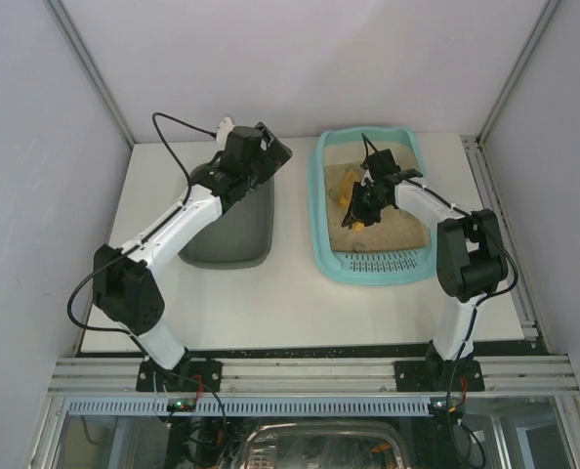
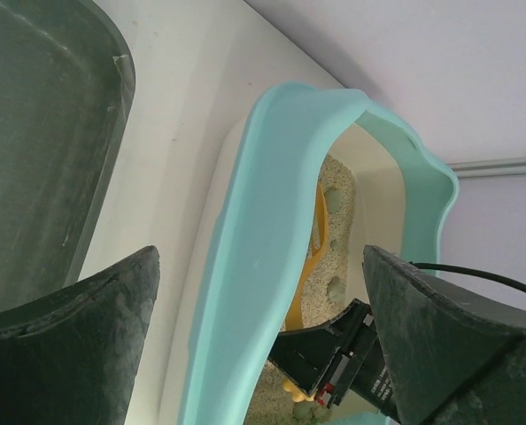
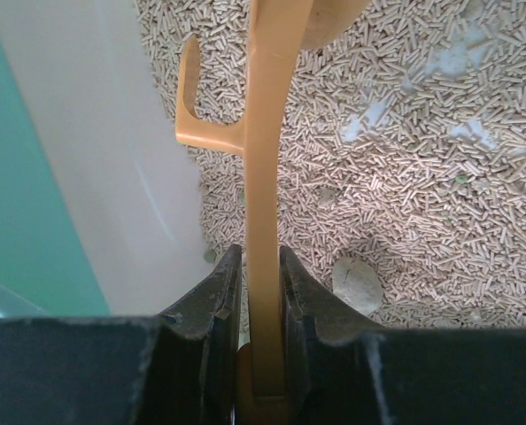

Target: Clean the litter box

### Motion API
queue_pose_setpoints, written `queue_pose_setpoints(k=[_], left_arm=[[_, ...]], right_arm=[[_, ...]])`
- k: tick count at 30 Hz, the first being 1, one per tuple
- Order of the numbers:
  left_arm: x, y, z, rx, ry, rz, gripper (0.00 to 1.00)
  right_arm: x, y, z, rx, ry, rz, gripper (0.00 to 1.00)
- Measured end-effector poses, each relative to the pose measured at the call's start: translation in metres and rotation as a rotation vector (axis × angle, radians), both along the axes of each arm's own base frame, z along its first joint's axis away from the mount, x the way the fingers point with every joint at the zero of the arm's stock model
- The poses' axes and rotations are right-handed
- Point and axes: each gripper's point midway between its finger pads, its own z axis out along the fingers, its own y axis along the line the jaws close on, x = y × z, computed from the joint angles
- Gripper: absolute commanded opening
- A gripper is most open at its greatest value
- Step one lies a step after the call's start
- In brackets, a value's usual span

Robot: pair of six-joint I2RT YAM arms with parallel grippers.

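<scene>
Filling the litter box, pellets surround a scoop.

From up high behind the two arm bases, the overhead camera looks down on the whole desk, far enough back to take in both arms, the dark tub and the litter box. The left wrist camera sits raised, peering between the wide-spread fingers of the left tool at the box's rim side-on. The right wrist camera hangs right over the litter, looking along the yellow scoop handle pinched in the right tool. All three views share the litter box.
</scene>
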Motion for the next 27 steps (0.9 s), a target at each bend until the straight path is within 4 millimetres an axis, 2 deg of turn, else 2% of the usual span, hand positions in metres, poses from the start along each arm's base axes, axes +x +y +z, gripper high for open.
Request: queue_pose_setpoints(k=[11,15,18,21,27], left_arm=[[-0.001,0.002,-0.003,0.022,0.005,-0.009,1.0],[-0.003,0.004,-0.006,0.054,0.009,-0.024,1.0],[-0.005,0.006,-0.007,0.08,0.013,-0.034,1.0],[-0.011,0.011,-0.002,0.119,0.003,-0.056,1.0],[-0.036,0.036,0.028,0.237,-0.045,-0.089,1.0]], right_arm=[[0.003,0.015,0.003,0.133,-0.012,0.024,0.0],[-0.004,0.004,-0.007,0.243,-0.008,-0.028,0.0],[-0.012,-0.007,-0.008,0.293,-0.01,-0.068,0.0],[-0.017,-0.018,0.001,0.311,-0.041,-0.105,0.0],[-0.028,-0.025,0.039,0.387,-0.177,-0.117,0.0]])
